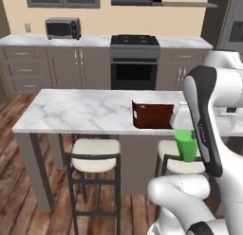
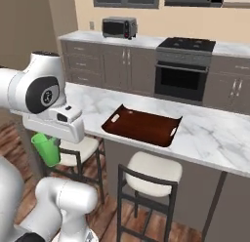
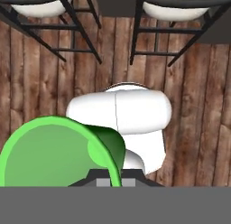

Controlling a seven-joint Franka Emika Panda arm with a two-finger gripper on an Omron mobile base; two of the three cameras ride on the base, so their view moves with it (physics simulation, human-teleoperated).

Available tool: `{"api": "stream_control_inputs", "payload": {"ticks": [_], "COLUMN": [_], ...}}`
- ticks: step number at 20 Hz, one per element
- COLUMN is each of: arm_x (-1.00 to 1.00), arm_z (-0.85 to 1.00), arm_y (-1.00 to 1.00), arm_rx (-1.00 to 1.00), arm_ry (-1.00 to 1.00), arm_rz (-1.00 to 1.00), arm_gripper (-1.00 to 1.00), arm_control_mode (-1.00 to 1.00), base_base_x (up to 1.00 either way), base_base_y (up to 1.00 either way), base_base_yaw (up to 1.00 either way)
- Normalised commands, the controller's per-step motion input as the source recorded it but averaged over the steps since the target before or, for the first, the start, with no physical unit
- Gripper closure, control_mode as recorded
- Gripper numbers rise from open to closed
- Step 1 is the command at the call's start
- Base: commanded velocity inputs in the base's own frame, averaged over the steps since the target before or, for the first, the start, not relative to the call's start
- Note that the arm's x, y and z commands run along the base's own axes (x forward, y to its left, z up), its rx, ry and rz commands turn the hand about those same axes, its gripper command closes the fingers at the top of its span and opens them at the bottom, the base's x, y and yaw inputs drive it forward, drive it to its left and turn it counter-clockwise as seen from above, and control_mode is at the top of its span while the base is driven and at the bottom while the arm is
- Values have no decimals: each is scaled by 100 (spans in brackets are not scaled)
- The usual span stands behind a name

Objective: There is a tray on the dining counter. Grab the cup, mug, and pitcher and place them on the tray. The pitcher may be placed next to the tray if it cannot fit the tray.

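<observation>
The bright green cup [image 1: 186,145] [image 2: 46,148] hangs in the air in front of the dining counter [image 1: 80,111] [image 2: 210,133], higher than its top and over the wooden floor. My gripper [image 3: 113,180] is shut on the cup's rim from above, and in the hand view the cup [image 3: 54,155] is seen from above at lower left. The dark reddish-brown tray [image 1: 152,115] [image 2: 141,125] lies on the counter near its front edge, beyond the cup. The mug and the pitcher are out of view.
Cushioned stools [image 1: 95,149] [image 2: 151,170] stand along the counter's front, one just beside the cup [image 1: 178,163]. Behind the counter are a marble worktop with drawers, an oven [image 1: 134,63] and a microwave [image 1: 63,28].
</observation>
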Motion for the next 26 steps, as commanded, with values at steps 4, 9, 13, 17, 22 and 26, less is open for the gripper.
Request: {"api": "stream_control_inputs", "payload": {"ticks": [4,9,13,17,22,26], "arm_x": [0,0,0,0,20,100], "arm_z": [0,0,0,0,-5,-21], "arm_y": [0,0,0,0,4,27], "arm_rx": [0,0,0,0,0,0], "arm_ry": [0,0,0,0,0,0], "arm_rz": [0,0,0,0,0,0], "arm_gripper": [100,100,100,100,100,100], "arm_control_mode": [100,100,100,100,-100,-100], "base_base_x": [55,54,84,94,69,0], "base_base_y": [0,0,0,0,7,0], "base_base_yaw": [-43,-41,-17,-1,0,0]}}
